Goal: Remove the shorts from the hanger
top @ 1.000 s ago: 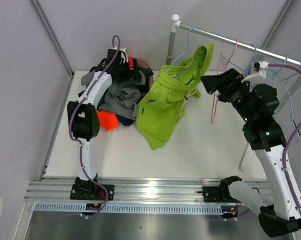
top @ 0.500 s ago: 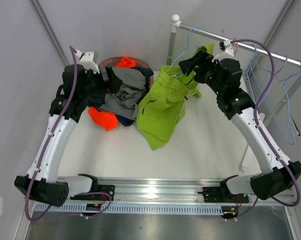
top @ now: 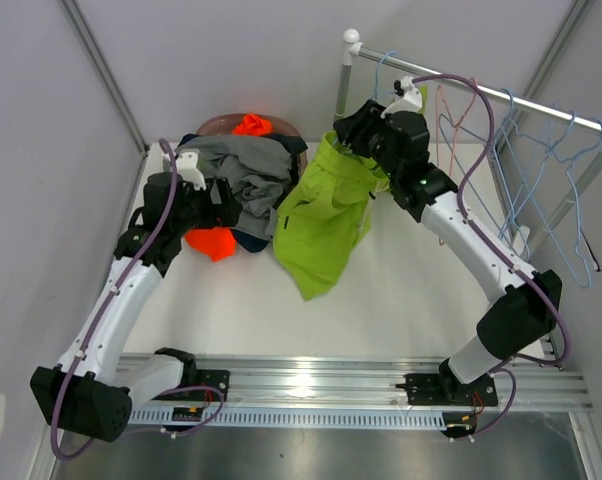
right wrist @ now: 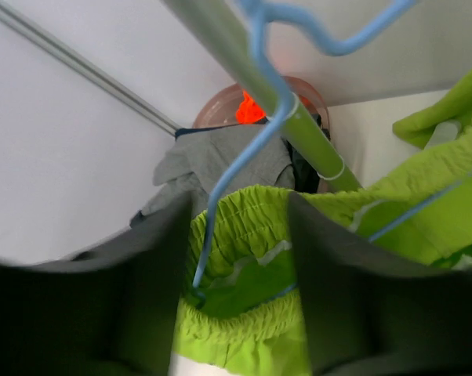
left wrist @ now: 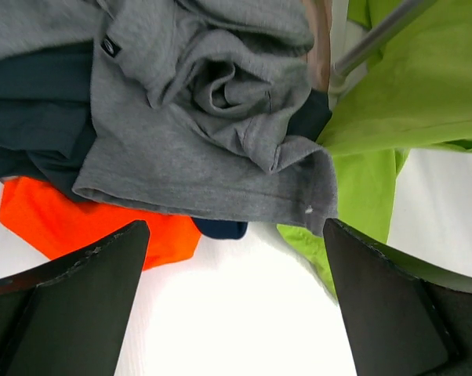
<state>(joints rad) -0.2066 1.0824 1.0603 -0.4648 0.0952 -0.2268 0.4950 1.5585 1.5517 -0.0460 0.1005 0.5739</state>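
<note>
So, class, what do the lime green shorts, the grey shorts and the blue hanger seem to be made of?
Lime green shorts: thin, smooth woven fabric, likely synthetic; gathered elastic waistband, crisp folds. Grey shorts: soft matte jersey knit, probably cotton blend; heathered, loosely crumpled. Blue hanger: thin bent wire, seemingly coated in glossy blue plastic or paint.

White arms with black joints, purple cables

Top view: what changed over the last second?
The right arm swung left across the top of the green shorts. The right claw now straddles their waistband, jaws apart. The left arm pulled back from the pile; the left claw is open and empty. Shorts and pile lie unchanged.
</note>
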